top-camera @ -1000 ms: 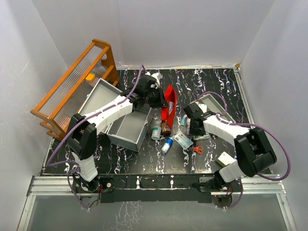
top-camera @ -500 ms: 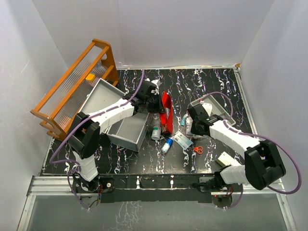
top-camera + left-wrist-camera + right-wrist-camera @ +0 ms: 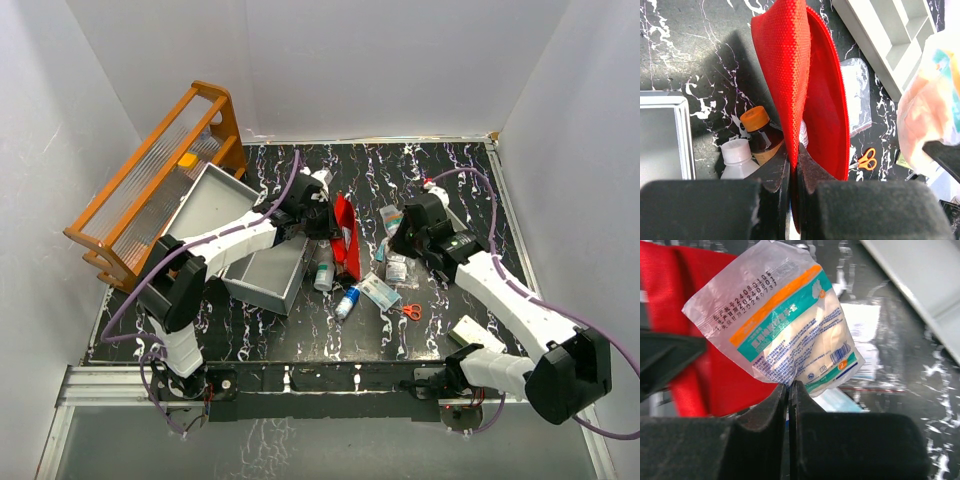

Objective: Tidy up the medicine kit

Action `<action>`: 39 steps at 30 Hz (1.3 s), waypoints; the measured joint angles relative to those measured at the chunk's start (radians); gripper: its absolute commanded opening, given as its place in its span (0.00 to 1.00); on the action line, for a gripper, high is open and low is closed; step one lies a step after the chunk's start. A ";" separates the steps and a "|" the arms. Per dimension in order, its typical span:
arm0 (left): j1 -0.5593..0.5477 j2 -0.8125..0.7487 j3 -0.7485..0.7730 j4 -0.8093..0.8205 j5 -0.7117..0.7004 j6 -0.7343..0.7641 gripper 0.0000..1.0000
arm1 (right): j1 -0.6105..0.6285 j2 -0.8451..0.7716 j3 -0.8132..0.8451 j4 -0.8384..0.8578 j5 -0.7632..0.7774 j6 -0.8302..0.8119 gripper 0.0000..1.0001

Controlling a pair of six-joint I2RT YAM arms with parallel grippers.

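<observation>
Pouch: 1, red — pinched by left gripper
Packet: 1 — pinched by right gripper
Medicine kit: 1, lid open
Scissors: 1 pair

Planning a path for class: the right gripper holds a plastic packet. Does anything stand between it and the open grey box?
Yes. The red pouch, pinched upright by the left gripper, stands between the right gripper with its packet and the grey box, and bottles lie beside the pouch.
</observation>
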 measured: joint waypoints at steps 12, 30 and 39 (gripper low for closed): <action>-0.005 -0.043 -0.030 0.068 0.005 -0.008 0.00 | 0.000 -0.048 0.044 0.235 -0.275 0.158 0.00; -0.006 -0.063 -0.064 0.106 0.051 -0.008 0.00 | 0.000 -0.029 -0.032 0.513 -0.420 0.312 0.00; -0.006 -0.073 -0.064 0.114 0.060 0.015 0.00 | -0.001 0.041 -0.032 0.511 -0.429 0.281 0.00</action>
